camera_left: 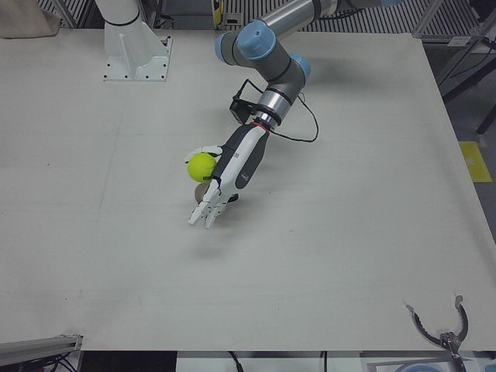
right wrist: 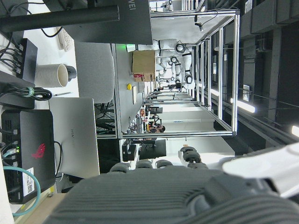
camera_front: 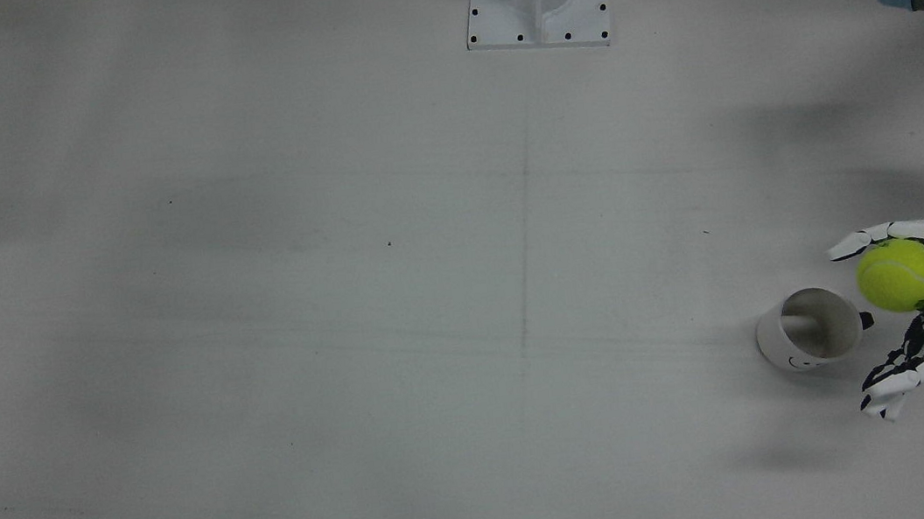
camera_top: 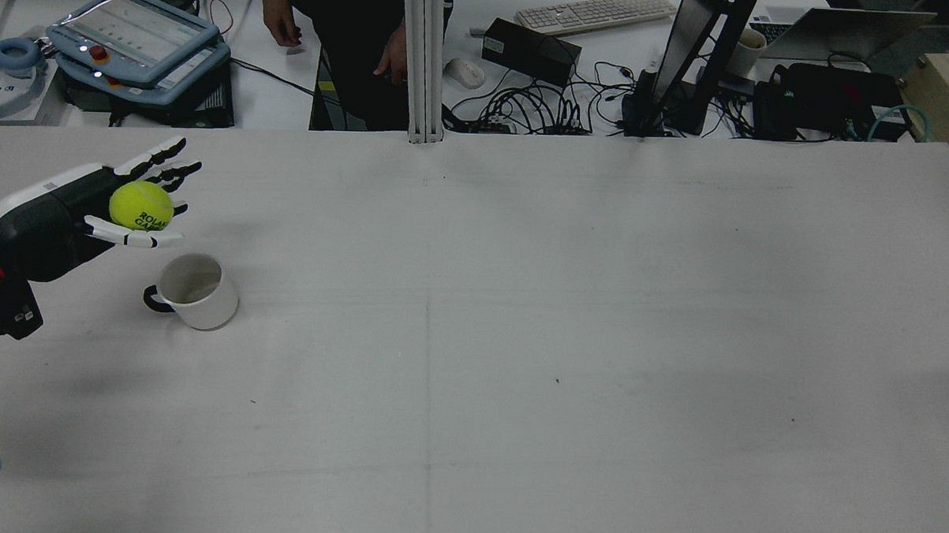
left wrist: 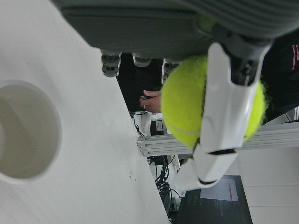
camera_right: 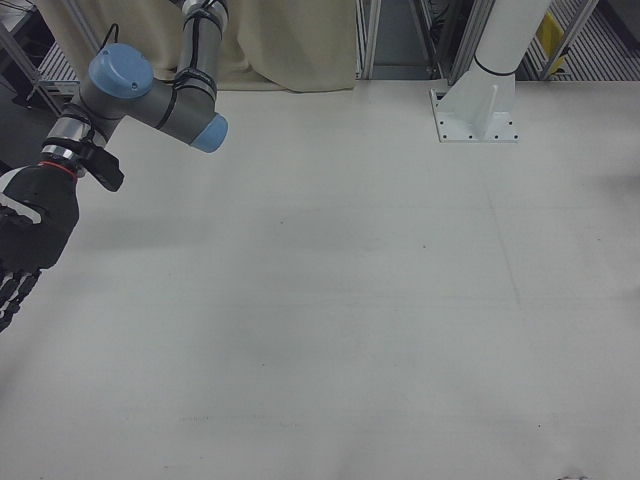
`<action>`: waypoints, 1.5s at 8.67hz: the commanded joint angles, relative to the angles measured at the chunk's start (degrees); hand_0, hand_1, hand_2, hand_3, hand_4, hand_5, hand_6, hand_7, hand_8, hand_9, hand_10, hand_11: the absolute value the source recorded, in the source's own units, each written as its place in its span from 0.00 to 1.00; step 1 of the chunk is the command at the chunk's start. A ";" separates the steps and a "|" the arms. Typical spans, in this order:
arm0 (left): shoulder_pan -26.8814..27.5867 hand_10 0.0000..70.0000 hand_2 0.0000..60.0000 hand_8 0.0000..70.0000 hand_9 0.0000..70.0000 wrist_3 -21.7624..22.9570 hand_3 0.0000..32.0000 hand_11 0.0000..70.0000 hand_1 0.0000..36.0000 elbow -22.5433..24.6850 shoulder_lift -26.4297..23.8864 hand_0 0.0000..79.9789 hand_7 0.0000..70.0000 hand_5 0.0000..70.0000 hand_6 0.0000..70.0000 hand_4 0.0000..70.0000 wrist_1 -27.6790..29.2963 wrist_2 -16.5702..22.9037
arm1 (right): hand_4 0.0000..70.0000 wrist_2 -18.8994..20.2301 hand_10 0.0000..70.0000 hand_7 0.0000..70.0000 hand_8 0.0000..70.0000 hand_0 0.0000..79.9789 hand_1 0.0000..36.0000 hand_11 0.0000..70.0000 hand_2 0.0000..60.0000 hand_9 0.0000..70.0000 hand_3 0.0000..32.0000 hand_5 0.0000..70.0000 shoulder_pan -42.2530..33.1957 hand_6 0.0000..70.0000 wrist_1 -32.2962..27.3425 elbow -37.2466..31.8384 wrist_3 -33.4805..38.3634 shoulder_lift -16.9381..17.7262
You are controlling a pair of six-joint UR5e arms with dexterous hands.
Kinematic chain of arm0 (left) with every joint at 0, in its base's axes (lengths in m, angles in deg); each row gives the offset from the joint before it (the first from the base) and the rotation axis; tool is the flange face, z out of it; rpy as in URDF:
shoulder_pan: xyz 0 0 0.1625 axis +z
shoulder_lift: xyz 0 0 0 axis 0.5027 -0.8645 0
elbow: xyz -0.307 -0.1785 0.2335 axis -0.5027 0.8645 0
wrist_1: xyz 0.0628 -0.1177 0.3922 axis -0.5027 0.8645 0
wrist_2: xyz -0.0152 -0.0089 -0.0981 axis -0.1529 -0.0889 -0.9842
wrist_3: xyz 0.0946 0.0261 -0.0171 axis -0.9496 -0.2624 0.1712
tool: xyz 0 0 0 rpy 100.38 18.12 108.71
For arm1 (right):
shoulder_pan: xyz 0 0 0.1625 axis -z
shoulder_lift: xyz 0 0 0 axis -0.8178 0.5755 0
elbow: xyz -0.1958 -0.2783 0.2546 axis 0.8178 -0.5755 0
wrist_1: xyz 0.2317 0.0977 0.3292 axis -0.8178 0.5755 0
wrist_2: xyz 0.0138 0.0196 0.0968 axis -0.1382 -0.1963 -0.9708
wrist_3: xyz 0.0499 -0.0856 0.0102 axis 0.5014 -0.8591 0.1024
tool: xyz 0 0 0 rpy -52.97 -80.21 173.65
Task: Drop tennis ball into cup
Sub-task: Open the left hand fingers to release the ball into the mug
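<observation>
The left hand [camera_top: 90,206] grasped the yellow-green tennis ball [camera_top: 140,205] against its palm, one finger [left wrist: 229,107] curled across it and the others spread (the ball hung clear of the table [camera_top: 519,339]). The white cup [camera_top: 193,291] stood upright just beside and below the ball. The right hand [camera_right: 25,240] hovered well apart at the table's far side, fingers extended, holding nothing.

The left hand [camera_left: 232,167] hides most of the cup [camera_left: 203,194] in the left-front view.
</observation>
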 commanded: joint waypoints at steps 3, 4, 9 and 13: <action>0.00 0.02 1.00 0.00 0.00 -0.41 1.00 0.07 0.99 0.00 0.23 0.60 0.08 0.07 0.00 0.00 1.82 0.00 | 0.00 0.00 0.00 0.00 0.00 0.00 0.00 0.00 0.00 0.00 0.00 0.00 0.00 0.00 0.00 0.00 0.00 0.00; 0.09 0.01 1.00 0.00 0.00 -0.50 1.00 0.04 0.87 0.00 0.23 0.55 0.04 0.48 0.00 0.00 1.90 0.00 | 0.00 0.00 0.00 0.00 0.00 0.00 0.00 0.00 0.00 0.00 0.00 0.00 0.00 0.00 0.00 0.00 0.00 0.00; 0.00 0.00 1.00 0.00 0.00 -0.50 1.00 0.01 0.69 -0.09 0.23 0.36 0.02 0.03 0.00 0.00 1.99 0.09 | 0.00 0.00 0.00 0.00 0.00 0.00 0.00 0.00 0.00 0.00 0.00 0.00 0.00 0.00 0.00 0.00 0.00 0.00; -8.64 0.00 1.00 0.00 0.00 -1.37 0.99 0.01 0.78 2.72 2.07 0.43 0.05 0.02 0.00 0.00 -0.29 0.08 | 0.00 0.00 0.00 0.00 0.00 0.00 0.00 0.00 0.00 0.00 0.00 0.00 0.00 0.00 0.00 0.00 0.00 0.00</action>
